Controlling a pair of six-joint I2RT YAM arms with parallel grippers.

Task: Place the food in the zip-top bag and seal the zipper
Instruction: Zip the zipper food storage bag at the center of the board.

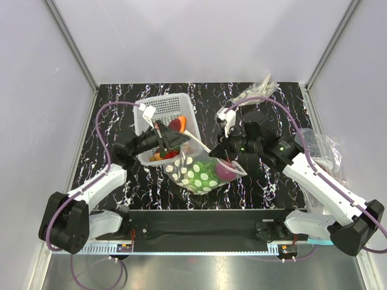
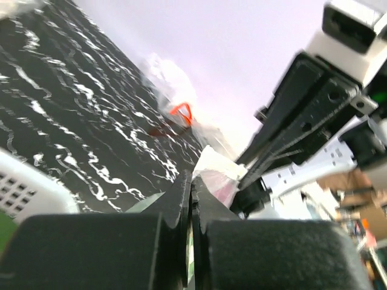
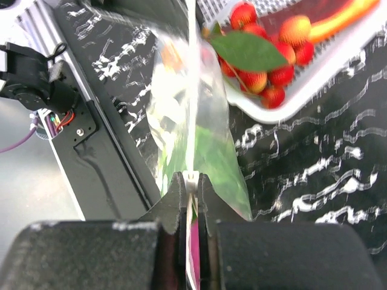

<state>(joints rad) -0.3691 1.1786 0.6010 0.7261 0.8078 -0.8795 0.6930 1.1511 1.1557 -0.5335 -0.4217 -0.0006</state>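
The clear dotted zip-top bag (image 1: 195, 172) lies at the table's middle, with the pale-green lettuce (image 1: 199, 179) and the pink-purple bulb (image 1: 224, 173) inside. My left gripper (image 1: 181, 140) is shut on the bag's mouth edge at its left end; the bag shows past its tips in the left wrist view (image 2: 217, 172). My right gripper (image 1: 214, 151) is shut on the zipper (image 3: 191, 176) about midway along, with the bag (image 3: 181, 109) stretched ahead. The red berries (image 3: 266, 66) and the long dark-red and orange pieces (image 3: 326, 18) lie in the white lattice basket (image 1: 158, 109).
The basket stands just behind the bag, under my left gripper. A spare clear bag (image 1: 257, 90) lies at the back right. Crumpled plastic (image 1: 323, 148) sits at the right edge. The grey walls close in on three sides.
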